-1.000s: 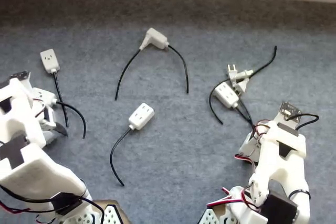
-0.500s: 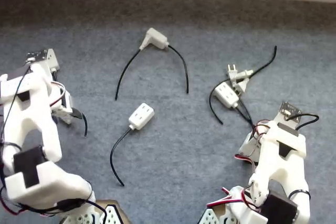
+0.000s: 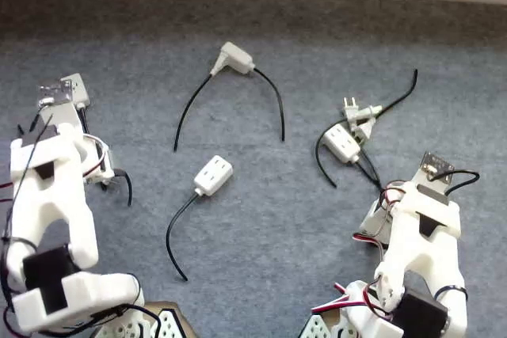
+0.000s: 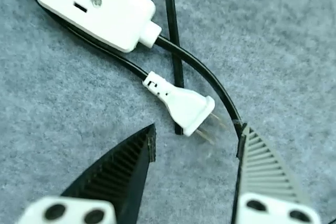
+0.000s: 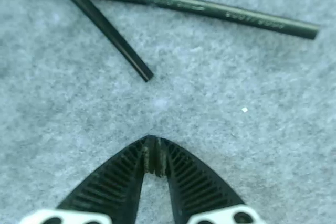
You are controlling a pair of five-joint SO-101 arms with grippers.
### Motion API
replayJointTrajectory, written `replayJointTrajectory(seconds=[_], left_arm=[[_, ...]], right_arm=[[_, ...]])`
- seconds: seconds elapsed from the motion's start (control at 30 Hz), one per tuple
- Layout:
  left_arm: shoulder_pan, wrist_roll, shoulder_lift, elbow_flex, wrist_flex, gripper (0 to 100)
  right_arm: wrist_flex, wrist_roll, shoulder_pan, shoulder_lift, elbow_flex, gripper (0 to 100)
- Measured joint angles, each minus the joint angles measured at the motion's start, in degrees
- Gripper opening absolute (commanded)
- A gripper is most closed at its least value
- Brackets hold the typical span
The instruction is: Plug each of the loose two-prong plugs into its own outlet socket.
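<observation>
Grey felt tabletop (image 3: 277, 227): the plug (image 4: 184, 109) lies just beside the outlet socket (image 4: 97, 9), left end effector (image 4: 197, 132) wide open, empty (right end effector (image 5: 156, 153) pinched shut, empty). Closing may snag the adjacent cable (image 4: 207, 74).

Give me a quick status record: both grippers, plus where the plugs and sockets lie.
left gripper: open, empty, at the prong end of a two-prong plug
near it: white outlet socket, nothing plugged in
right gripper: shut, empty, over carpet beside a black cable end
middle: centre socket, unplugged
far side: plug, seated in a socket
right cluster: right-side plug, prongs bare, beside right-side socket
</observation>
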Motion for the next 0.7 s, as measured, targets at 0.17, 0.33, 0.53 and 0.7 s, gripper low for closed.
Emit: replayJointTrajectory(seconds=[0.17, 0.33, 0.53, 0.7], left_arm=[[-0.09, 3.69, 16.53, -15.38, 7.38, 27], [-0.09, 5.54, 30.68, -30.95, 16.79, 27], [-0.18, 7.74, 33.85, -35.43, 21.01, 19], [-2.29, 8.18, 34.20, -36.75, 24.44, 1]], right_arm=[[0.00, 0.00, 0.00, 0.00, 0.00, 0.9], [0.00, 0.00, 0.00, 0.00, 0.00, 0.9], [0.00, 0.00, 0.00, 0.00, 0.00, 0.9], [0.00, 0.00, 0.00, 0.00, 0.00, 0.9]])
